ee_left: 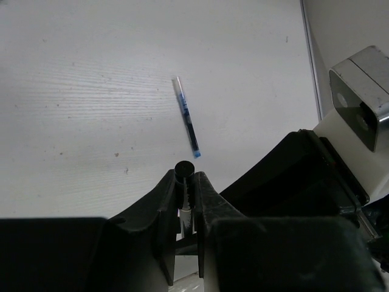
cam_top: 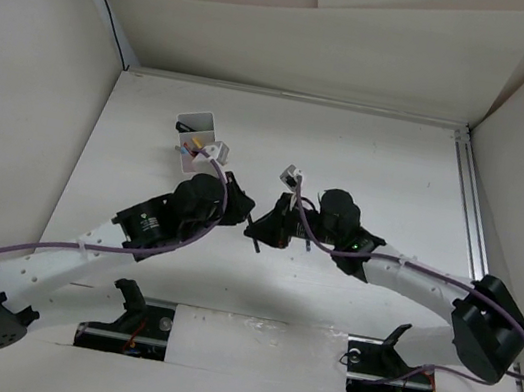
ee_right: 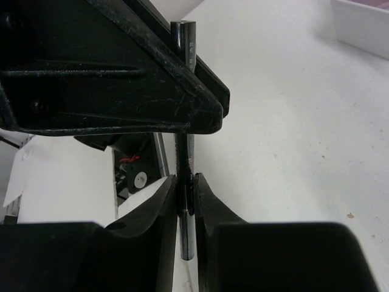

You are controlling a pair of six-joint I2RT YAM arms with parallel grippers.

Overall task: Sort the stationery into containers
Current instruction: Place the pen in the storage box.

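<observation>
A thin black pen (ee_right: pixel 183 91) is clamped in both grippers at once. My right gripper (ee_right: pixel 185 185) is shut on its lower part, and the shaft runs up past the left gripper's finger. In the left wrist view the same black pen (ee_left: pixel 183 170) shows end-on between the shut fingers of my left gripper (ee_left: pixel 185 182). From above, the left gripper (cam_top: pixel 238 204) and the right gripper (cam_top: pixel 263 225) meet at the table's middle. A blue pen (ee_left: pixel 186 117) lies loose on the table beyond the left gripper. The white container (cam_top: pixel 195 131) stands at the back left with several pens in it.
A corner of the white container (ee_right: pixel 363 24) shows at the top right of the right wrist view. White walls enclose the table on three sides. A metal rail (cam_top: pixel 471 208) runs along the right edge. The right arm's wrist block (ee_left: pixel 358 100) crowds the left wrist view.
</observation>
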